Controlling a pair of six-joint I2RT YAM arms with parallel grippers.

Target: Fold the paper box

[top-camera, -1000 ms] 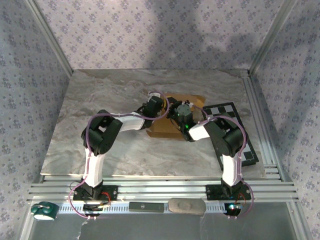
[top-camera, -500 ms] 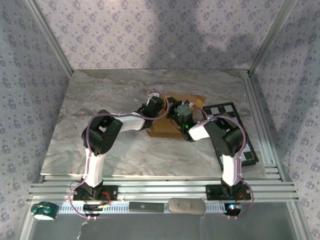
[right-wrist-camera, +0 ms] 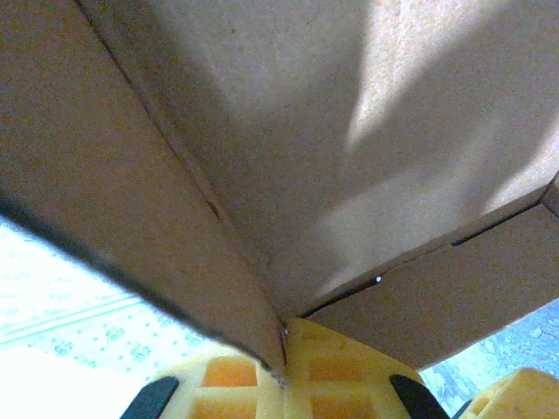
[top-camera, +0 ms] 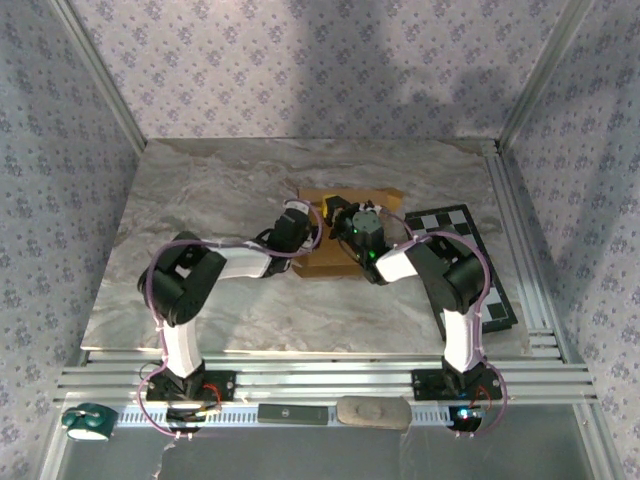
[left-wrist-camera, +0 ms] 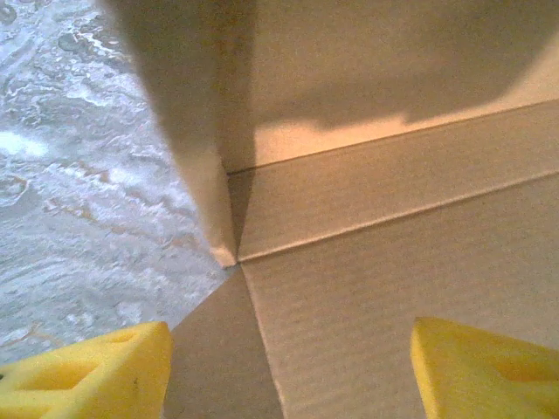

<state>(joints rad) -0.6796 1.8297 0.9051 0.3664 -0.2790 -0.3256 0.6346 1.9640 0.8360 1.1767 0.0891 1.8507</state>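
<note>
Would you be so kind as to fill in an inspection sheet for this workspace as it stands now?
Surface: marble-patterned table, no spills seen.
Job's things: paper box, tan cardboard, partly folded with flaps raised, mid-table.
Clutter: checkered board right of the box; teal roll, dark bar and grey pad at the near edge.
Grippers: left gripper open over a box panel; right gripper shut on a box wall.
Cables: purple cables looped along the left arm and right arm; no snag seen.
Surroundings: floral-papered walls, aluminium frame posts.
</note>
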